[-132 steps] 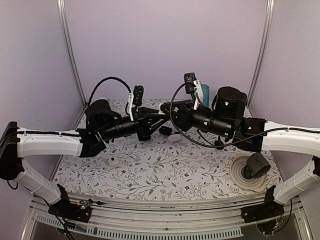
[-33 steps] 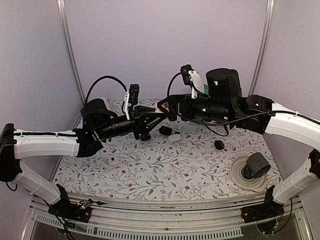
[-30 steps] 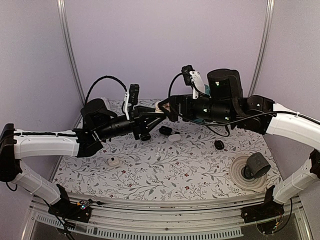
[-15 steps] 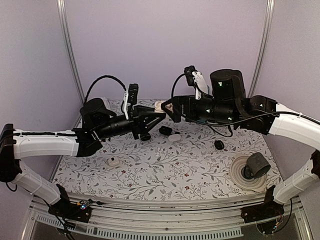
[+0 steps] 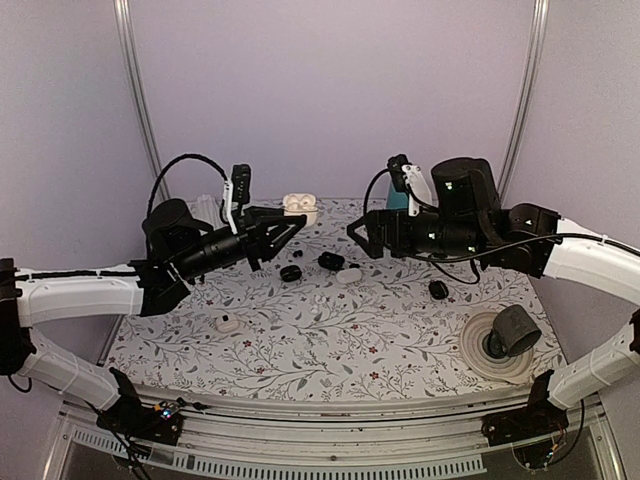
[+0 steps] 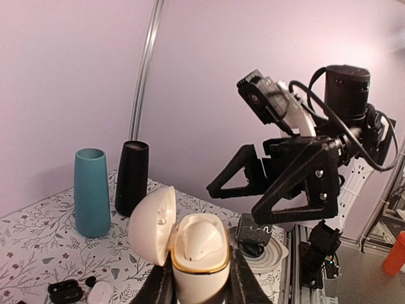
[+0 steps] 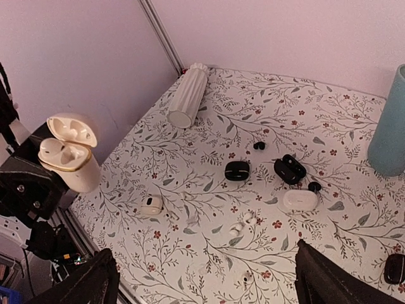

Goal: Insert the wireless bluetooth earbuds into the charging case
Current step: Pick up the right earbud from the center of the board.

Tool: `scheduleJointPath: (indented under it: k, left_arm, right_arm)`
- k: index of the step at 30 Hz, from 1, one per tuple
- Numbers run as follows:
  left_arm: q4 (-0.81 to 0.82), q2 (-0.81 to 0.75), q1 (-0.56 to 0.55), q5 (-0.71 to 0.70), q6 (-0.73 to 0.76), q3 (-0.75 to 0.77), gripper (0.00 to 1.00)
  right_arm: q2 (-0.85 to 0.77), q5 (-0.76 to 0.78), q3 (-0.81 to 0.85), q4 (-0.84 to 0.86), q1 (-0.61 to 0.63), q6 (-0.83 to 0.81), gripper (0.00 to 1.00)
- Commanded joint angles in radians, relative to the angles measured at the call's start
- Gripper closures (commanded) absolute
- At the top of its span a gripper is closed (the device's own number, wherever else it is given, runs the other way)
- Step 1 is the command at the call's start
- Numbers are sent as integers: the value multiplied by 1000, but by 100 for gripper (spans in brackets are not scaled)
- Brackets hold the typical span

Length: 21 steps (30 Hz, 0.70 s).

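My left gripper is shut on the charging case, a white pebble with a gold rim, and holds it upright in the air with its lid flipped open. Two white earbuds sit in the case's well. From above, the case hangs over the back of the table. My right gripper stands open and empty to the right of the case, apart from it. Loose white earbuds lie on the floral table below it, and another lies nearer.
On the floral table lie a small white piece with a dark spot, a shut white case, three black cases and small black buds. A ribbed white cylinder, a teal vase and a plate with a black cup stand around.
My left arm has drawn back to the left and lifted the open case higher. My right gripper has pulled away to the right, so it is no longer at the case.
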Motion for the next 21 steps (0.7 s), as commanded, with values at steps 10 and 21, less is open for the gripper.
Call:
scheduleJointPath:
  k: [10, 21]
  left_arm:
    - [-10, -93, 59, -100, -20, -60, 100]
    - [-14, -119, 72, -97, -29, -76, 100]
  right_arm:
    - [184, -113, -109, -86, -3, 66, 22]
    - [469, -193, -12, -138, -4, 62, 37]
